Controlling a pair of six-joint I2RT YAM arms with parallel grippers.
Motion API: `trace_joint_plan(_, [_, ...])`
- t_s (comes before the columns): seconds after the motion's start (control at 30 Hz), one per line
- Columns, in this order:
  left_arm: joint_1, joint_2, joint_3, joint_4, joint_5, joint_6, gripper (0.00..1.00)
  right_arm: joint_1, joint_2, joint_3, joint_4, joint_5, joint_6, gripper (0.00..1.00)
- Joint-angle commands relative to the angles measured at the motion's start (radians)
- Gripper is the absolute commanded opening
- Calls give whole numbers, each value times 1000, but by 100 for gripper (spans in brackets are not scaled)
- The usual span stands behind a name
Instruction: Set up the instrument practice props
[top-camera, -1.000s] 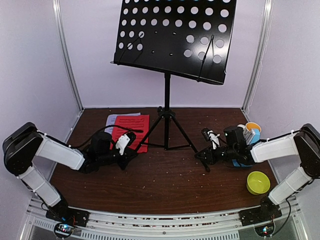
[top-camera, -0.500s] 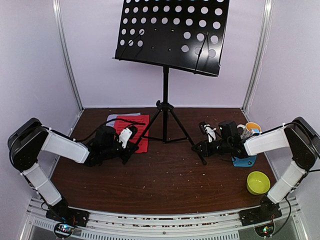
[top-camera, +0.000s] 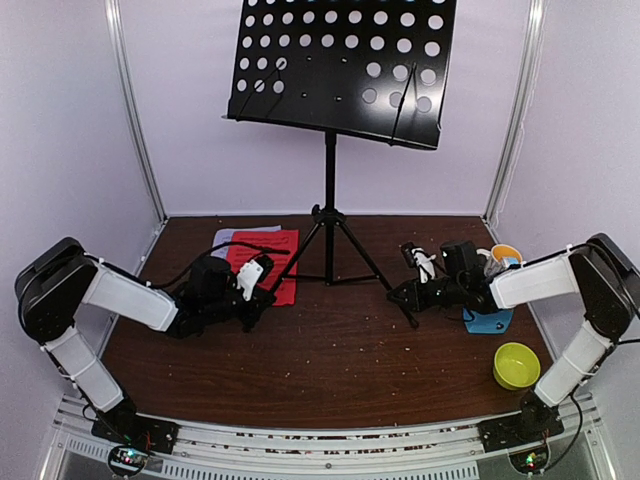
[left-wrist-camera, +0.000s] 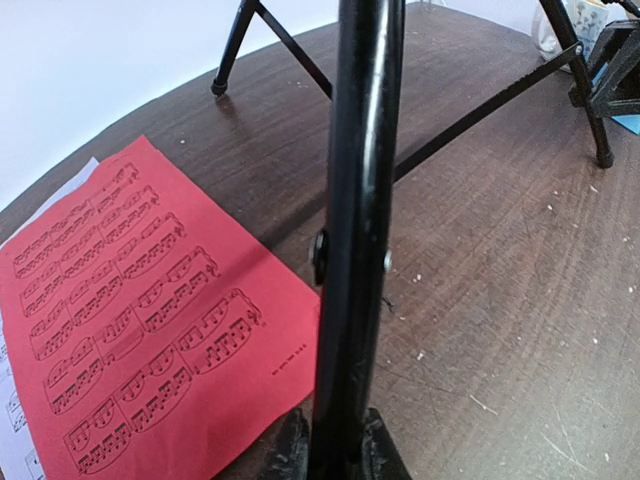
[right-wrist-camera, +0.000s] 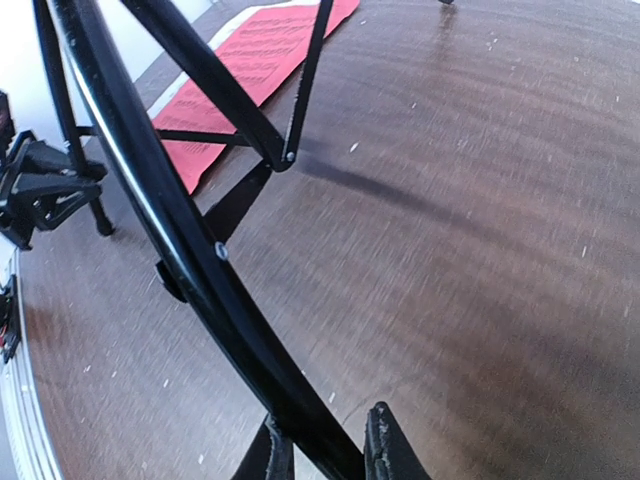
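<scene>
The black perforated music stand (top-camera: 340, 60) stands upright on its tripod at the back middle of the table. My left gripper (top-camera: 262, 291) is shut on the stand's left leg (left-wrist-camera: 355, 230), which runs between its fingers (left-wrist-camera: 290, 445). My right gripper (top-camera: 404, 293) is shut on the right leg (right-wrist-camera: 180, 240), between its fingers (right-wrist-camera: 385, 445). The red music sheet (top-camera: 268, 262) lies flat on the white sheet (top-camera: 224, 238) behind the left gripper, and it also shows in the left wrist view (left-wrist-camera: 130, 310). The blue metronome (top-camera: 488, 321) is mostly hidden behind my right arm.
A white mug (top-camera: 492, 258) stands at the right behind my right arm. A small yellow bowl (top-camera: 516, 365) sits near the front right. The third tripod leg (left-wrist-camera: 225, 60) reaches toward the back wall. White walls close in the table's back and sides.
Both grippers have moved the stand a little back, holding its legs. In the last half second it has hardly moved.
</scene>
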Motion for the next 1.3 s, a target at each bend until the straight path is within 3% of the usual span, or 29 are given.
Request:
trace_joint_plan(0.0, [1, 26, -22, -43, 10, -135, 0, -91, 95, 106, -159, 288, 278, 0])
trace_joint_plan(0.63, [-272, 67, 38, -73, -126, -224, 0, -81, 329, 439, -198, 259, 262, 0])
trace_joint_plan(0.9, [-281, 82, 70, -96, -217, -290, 0, -47, 416, 603, -243, 243, 248, 0])
trace_joint_plan(1.17, [-301, 126, 111, -134, -189, -310, 0, -31, 477, 694, -291, 240, 209, 0])
trace_joint_plan(1.27, [-312, 126, 116, -169, -179, -308, 0, -31, 460, 674, -286, 220, 200, 9])
